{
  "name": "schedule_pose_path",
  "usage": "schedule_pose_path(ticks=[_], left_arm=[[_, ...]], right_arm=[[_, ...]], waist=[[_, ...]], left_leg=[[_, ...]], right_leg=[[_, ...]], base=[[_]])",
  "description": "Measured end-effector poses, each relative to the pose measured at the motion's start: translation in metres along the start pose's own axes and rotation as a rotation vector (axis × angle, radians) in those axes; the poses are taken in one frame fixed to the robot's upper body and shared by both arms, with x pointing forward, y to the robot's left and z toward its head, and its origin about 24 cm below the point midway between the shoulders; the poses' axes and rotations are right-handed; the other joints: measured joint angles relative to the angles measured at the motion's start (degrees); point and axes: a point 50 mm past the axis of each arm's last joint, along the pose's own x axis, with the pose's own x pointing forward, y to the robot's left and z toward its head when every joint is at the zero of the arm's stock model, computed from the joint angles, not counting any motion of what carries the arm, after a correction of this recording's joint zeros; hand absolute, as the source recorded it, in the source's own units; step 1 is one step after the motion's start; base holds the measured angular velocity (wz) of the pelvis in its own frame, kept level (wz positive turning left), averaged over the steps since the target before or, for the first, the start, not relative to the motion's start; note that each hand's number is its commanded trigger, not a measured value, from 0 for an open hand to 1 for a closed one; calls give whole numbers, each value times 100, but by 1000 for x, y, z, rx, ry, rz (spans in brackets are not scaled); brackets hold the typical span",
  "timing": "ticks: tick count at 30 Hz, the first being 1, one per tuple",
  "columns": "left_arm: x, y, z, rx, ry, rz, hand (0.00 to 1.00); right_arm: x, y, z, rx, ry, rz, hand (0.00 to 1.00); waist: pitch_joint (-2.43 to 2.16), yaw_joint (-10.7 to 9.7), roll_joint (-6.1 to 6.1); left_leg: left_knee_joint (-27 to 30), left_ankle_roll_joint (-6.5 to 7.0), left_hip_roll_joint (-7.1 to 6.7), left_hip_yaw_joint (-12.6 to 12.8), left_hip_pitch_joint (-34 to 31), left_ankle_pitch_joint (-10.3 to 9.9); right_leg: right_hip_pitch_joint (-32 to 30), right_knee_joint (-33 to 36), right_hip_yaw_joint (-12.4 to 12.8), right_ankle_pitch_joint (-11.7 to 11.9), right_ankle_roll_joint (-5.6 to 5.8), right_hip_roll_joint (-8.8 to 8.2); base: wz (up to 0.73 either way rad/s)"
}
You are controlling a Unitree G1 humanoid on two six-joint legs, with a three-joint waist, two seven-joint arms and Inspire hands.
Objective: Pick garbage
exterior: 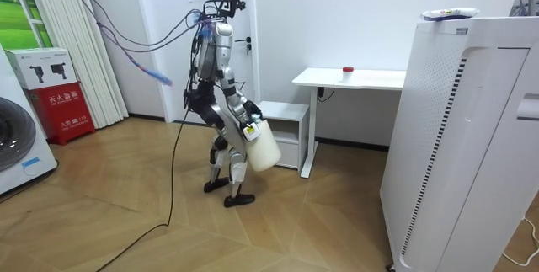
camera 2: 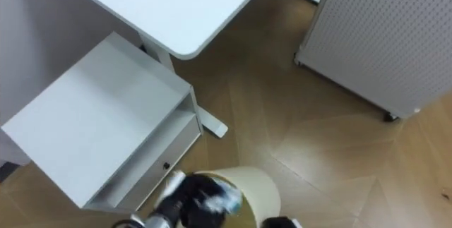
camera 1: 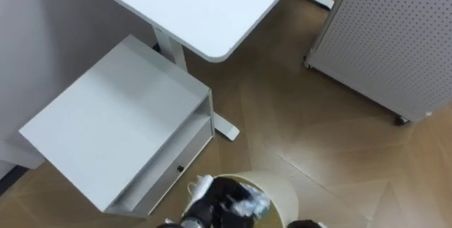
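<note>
Right hand clasped the rim of the wastebasket [camera 1: 279,189], crumpled garbage [camera 1: 256,201] held in the left hand; a white drawer cabinet [camera 1: 113,129] stood close by.

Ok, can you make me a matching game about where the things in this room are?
Things:
1 cream bin
2 small red thing
3 white cabinet
4 white panel full of holes

Places:
A on top of the desk
B right next to the desk, lower than its top
C carried by the robot, up off the floor
D has a little wheel under it

Pairs: 1-C, 2-A, 3-B, 4-D
</note>
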Motion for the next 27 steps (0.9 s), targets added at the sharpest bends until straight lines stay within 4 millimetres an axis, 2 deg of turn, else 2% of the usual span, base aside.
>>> schedule_pose_path(ticks=[1, 3, 4, 5, 7, 8, 14, 25, 27], left_arm=[[-1, -4, -2, -2, 9, -27, 75], [-3, -11, -6, -5, 25, -81, 70], [-3, -12, -7, -11, 27, -87, 62], [-4, -13, -8, -25, 29, -91, 0], [-5, -13, -10, -47, 34, -96, 0], [-5, -14, -11, -60, 37, -107, 0], [-8, -18, -15, -77, 47, -151, 0], [-10, -18, -19, -64, 54, -169, 0], [-12, -21, -24, -43, 74, -182, 0]], right_arm=[[0, 0, -2, -6, 6, 1, 100], [-3, -2, -7, -16, 21, 5, 100], [-3, -2, -7, -16, 21, 4, 100], [-3, -4, -7, -17, 23, 5, 100], [-3, -4, -8, -18, 25, 8, 100], [-4, -4, -9, -17, 27, 7, 100], [-5, -5, -14, -15, 40, 6, 100], [-6, -10, -12, -3, 34, -15, 100], [-5, -9, -12, -2, 34, -10, 100]], waist=[[-1, 3, 1], [-1, 55, -5], [-2, 66, -6], [-2, 86, -7], [-2, 123, -10], [2, 139, -15], [1, 260, -43], [3, 336, -61], [7, 347, -56]], left_leg=[[-12, 3, -1, 1, 24, 2], [-73, 46, -11, 13, 82, 26], [-103, 59, -12, 13, 95, 42], [-169, 85, -30, 48, 123, 74], [-262, 115, -46, 128, 187, 112], [-300, 127, -85, 132, 226, 125], [-390, 171, -115, 138, 227, 146], [-428, 182, -104, 185, 232, 136], [-427, 183, -100, 169, 251, 135]], right_leg=[[37, -28, 3, 10, 11, 3], [105, -117, 8, 79, 48, -7], [113, -151, 25, 106, 56, -8], [123, -202, 58, 155, 78, -5], [155, -292, 84, 225, 100, 1], [182, -312, 101, 237, 115, -9], [206, -407, 120, 310, 183, -18], [210, -479, 117, 315, 191, -2], [232, -482, 115, 319, 190, -1]], base=[[-5], [0], [-5], [-11], [-12], [-4], [0], [-1], [0]])
